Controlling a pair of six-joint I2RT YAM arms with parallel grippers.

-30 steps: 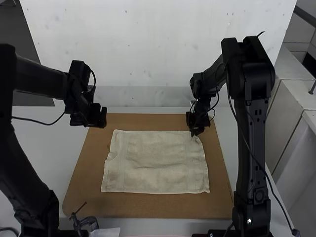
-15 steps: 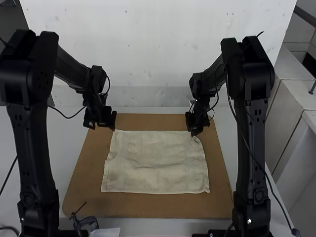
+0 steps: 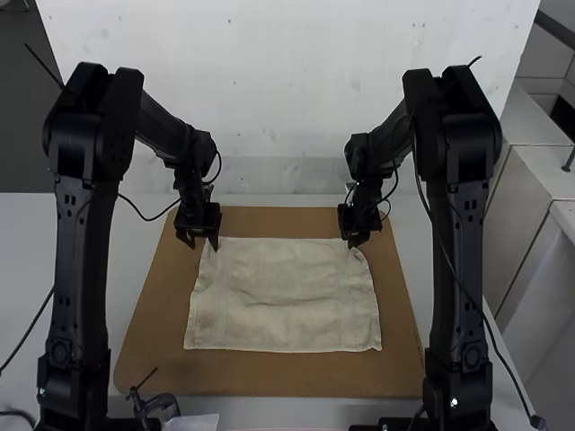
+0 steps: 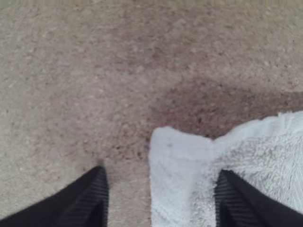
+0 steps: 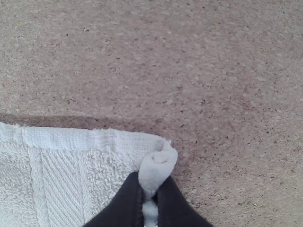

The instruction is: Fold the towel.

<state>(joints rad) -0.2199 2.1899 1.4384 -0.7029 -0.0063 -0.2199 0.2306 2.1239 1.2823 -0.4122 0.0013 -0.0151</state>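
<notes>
The pale towel (image 3: 283, 296) lies spread on the brown board. At its far left corner is my left gripper (image 3: 202, 241); in the left wrist view the left gripper (image 4: 161, 189) stands open, with the towel's corner (image 4: 177, 156) between its fingers. My right gripper (image 3: 355, 241) is at the far right corner. In the right wrist view, the right gripper (image 5: 150, 194) is shut on that corner, and a small pinched fold of the towel (image 5: 158, 165) sticks up between its fingertips.
The brown board (image 3: 269, 375) extends around the towel on the table. A small metal clamp (image 3: 157, 404) sits at the board's near left edge, beside a piece of paper (image 3: 193, 422).
My left gripper has swung right and slightly down to the towel's far left corner. The right gripper has kept its place, and the towel lies as before.
</notes>
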